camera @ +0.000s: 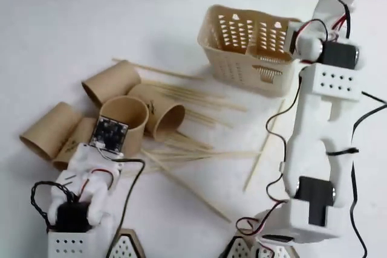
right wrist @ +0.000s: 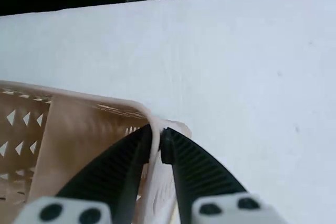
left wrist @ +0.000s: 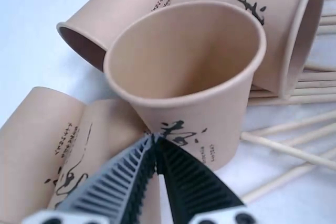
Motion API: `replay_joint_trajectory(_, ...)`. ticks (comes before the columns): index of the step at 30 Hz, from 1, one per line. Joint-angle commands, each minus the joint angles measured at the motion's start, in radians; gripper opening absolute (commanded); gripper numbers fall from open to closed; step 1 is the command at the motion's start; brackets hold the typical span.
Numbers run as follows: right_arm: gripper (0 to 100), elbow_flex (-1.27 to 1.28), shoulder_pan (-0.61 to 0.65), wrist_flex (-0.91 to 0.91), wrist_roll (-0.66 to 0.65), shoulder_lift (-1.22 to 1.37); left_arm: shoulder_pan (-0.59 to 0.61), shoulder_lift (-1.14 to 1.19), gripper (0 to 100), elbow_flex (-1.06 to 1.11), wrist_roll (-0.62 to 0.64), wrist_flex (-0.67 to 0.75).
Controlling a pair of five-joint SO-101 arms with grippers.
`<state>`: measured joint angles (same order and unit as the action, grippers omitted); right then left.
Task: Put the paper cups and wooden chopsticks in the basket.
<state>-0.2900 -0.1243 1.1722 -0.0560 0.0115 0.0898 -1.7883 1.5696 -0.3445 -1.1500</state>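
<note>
Several brown paper cups lie on their sides on the white table: one [camera: 112,81], another [camera: 162,112] and two at the left [camera: 45,130]. One cup [camera: 125,116] stands upright among them. Wooden chopsticks [camera: 199,101] are strewn between the cups and the beige basket [camera: 242,52]. My left gripper [left wrist: 155,141] is shut, its tips against the outer wall of the upright cup [left wrist: 189,77]. My right gripper [right wrist: 156,139] is shut on the basket's wall [right wrist: 79,114] at its right end [camera: 294,31].
One loose chopstick lies beside the right arm [camera: 320,137]. The left arm [camera: 84,191] sits at the front left. Open table stretches behind the basket, with the far edge beyond it.
</note>
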Motion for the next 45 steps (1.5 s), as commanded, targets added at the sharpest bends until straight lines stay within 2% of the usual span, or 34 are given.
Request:
replay_joint_trajectory(1,2.0,-0.15,-0.002,0.082,0.014,0.025,0.007,-0.005,3,-0.006,-0.011,0.025)
replay_joint_trajectory(15,3.0,-0.474,-0.007,0.32,0.015,0.311,0.007,-0.005,3,-0.006,-0.011,0.025)
replay_joint_trajectory(20,17.0,-0.594,-0.001,0.421,0.009,0.344,0.007,-0.005,3,-0.006,-0.011,0.025)
replay_joint_trajectory(24,15.5,-0.706,-0.001,0.487,0.005,0.341,0.007,-0.005,3,-0.006,-0.011,0.025)
replay_joint_trajectory(30,14.8,-0.838,-0.001,0.547,-0.098,0.331,0.007,-0.005,3,-0.006,-0.011,0.025)
replay_joint_trajectory(38,14.8,-0.612,0.018,0.549,-0.262,0.099,0.007,-0.005,3,-0.006,-0.011,0.026)
replay_joint_trajectory(41,14.8,-0.422,0.079,0.547,-0.336,-0.056,0.007,-0.005,3,-0.006,-0.011,0.028)
replay_joint_trajectory(45,14.8,-0.152,0.226,0.547,-0.445,-0.262,0.007,-0.005,3,-0.006,-0.011,0.028)
